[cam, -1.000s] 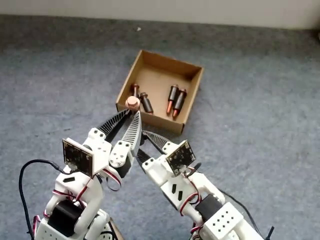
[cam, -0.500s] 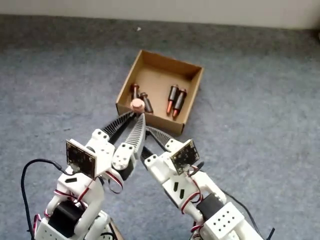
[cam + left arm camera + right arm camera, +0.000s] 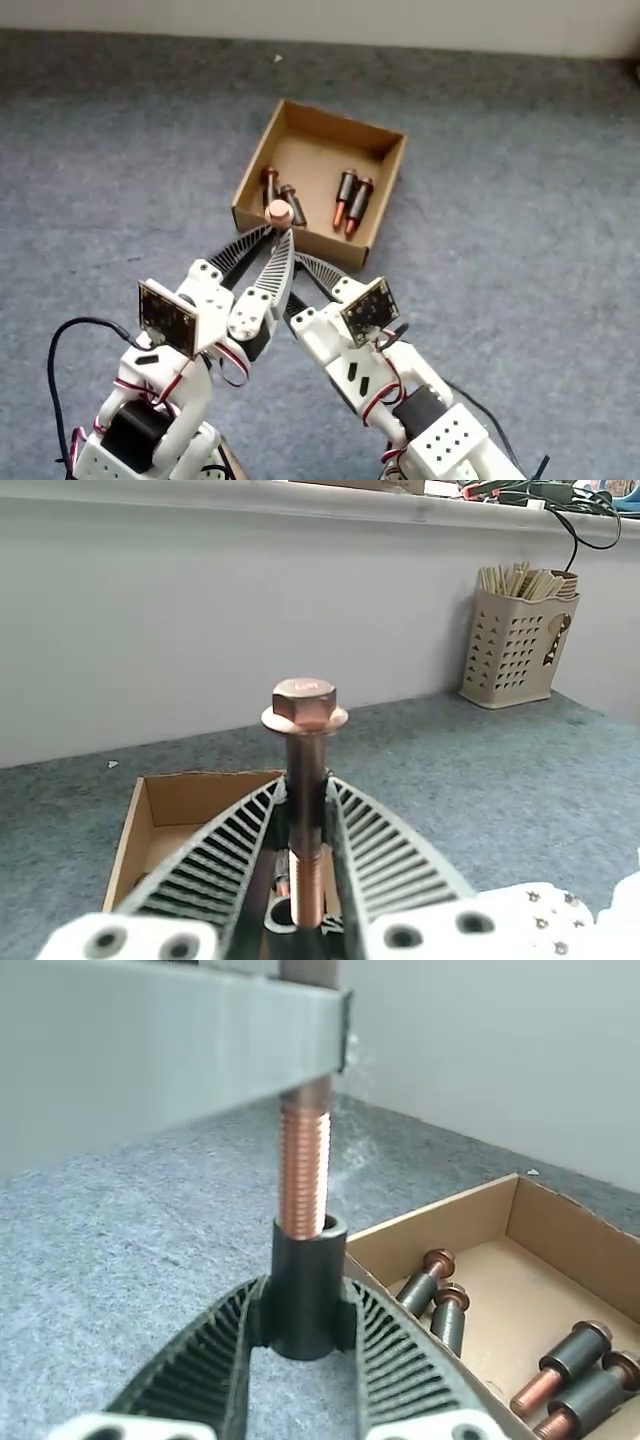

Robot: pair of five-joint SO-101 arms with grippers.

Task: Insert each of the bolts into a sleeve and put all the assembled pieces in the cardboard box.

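A copper bolt (image 3: 303, 750) stands upright, head up, clamped by its shank in the left gripper (image 3: 305, 782), just in front of the near wall of the cardboard box (image 3: 385, 200). Its threaded tip is now entering the mouth of a black sleeve (image 3: 305, 1260), which the right gripper (image 3: 303, 1303) grips from both sides directly beneath it.

Over the past second the bolt's head has drifted a little to the side and toward the arms as seen from above, and the two arms have drawn closer together. That move has brought the bolt into line over the sleeve.

Judging by how much bare thread shows above the sleeve, the joining has only begun. The bolt has most of its length to travel before its head seats on the rim.

Four finished pieces (image 3: 345, 190) lie in two pairs on the floor of the box, so this looks to be a late, possibly the last, assembly. Once joined, it has only a short trip over the near wall. The box sits on grey carpet (image 3: 520, 250).
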